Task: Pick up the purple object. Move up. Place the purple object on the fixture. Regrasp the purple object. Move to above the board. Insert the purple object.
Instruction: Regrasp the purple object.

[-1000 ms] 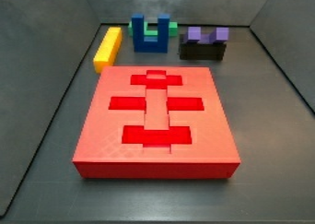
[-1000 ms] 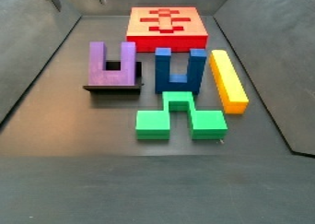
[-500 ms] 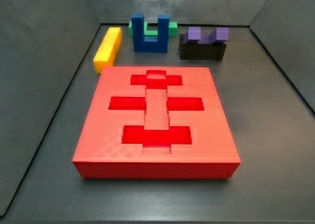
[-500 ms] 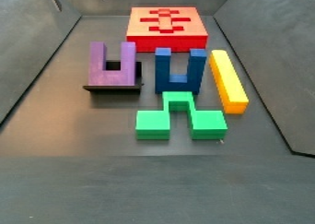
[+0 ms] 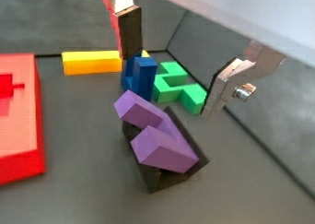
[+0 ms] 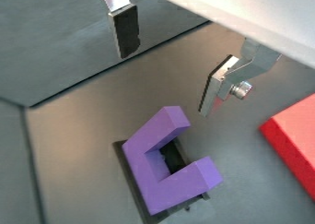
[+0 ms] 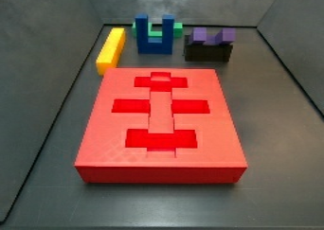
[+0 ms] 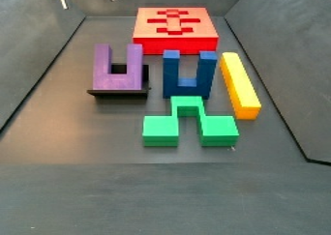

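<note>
Dull dark grey floor, sloped walls, matte purple U-shaped block point(image 6: 170, 163) sitting on the blocky black fixture point(image 5: 167, 172), gripper point(image 6: 172, 54) spread open and empty above.

Hand point(image 6: 172, 66) high, blue block point(image 8: 188, 74) beside purple object point(image 8: 118, 72).

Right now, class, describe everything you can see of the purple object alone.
The purple object is a chunky matte U-shaped block: two prongs around a square notch. It rests on the dark fixture, leaning against its raised back, prongs pointing up. The blue block stands beside it, apart. The gripper hovers above, open and empty, touching nothing.
</note>
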Available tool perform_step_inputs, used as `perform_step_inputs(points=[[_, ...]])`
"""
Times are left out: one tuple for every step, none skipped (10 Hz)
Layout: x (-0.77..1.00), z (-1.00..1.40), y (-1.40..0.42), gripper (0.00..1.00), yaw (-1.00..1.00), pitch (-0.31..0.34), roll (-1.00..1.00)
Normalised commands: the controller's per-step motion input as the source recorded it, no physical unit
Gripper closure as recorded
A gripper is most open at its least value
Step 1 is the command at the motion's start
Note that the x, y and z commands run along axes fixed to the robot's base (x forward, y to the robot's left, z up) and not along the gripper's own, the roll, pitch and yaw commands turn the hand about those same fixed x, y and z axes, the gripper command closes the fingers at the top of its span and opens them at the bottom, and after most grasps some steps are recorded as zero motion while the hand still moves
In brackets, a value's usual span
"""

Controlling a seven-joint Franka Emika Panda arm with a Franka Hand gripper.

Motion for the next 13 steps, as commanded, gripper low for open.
perform_step_inputs(points=[[0.15,-0.22,-0.46,0.0,0.22,0.0,0.77],[0.15,-0.3,-0.49,0.0,0.15,-0.06,0.74],[0.2,-0.28,-0.46,0.0,0.03,0.0,0.83],[0.21,-0.31,-0.47,0.0,0.0,0.0,0.84],[0.18,-0.31,-0.43,0.0,-0.23,0.0,0.79],[0.19,-0.27,-0.38,0.0,-0.38,0.051,0.83],[0.17,-0.21,-0.26,0.0,-0.47,0.151,0.81],[0.14,-0.15,-0.18,0.0,-0.51,0.211,0.75],[0.12,-0.08,-0.1,0.0,-0.52,0.277,0.7],[0.16,0.0,-0.07,0.0,-0.51,0.311,0.61],[0.31,0.0,-0.06,0.0,-0.46,0.311,0.36],[0.46,0.06,0.0,0.0,-0.42,0.331,0.09],[0.44,0.0,0.02,0.0,-0.35,0.266,0.05]])
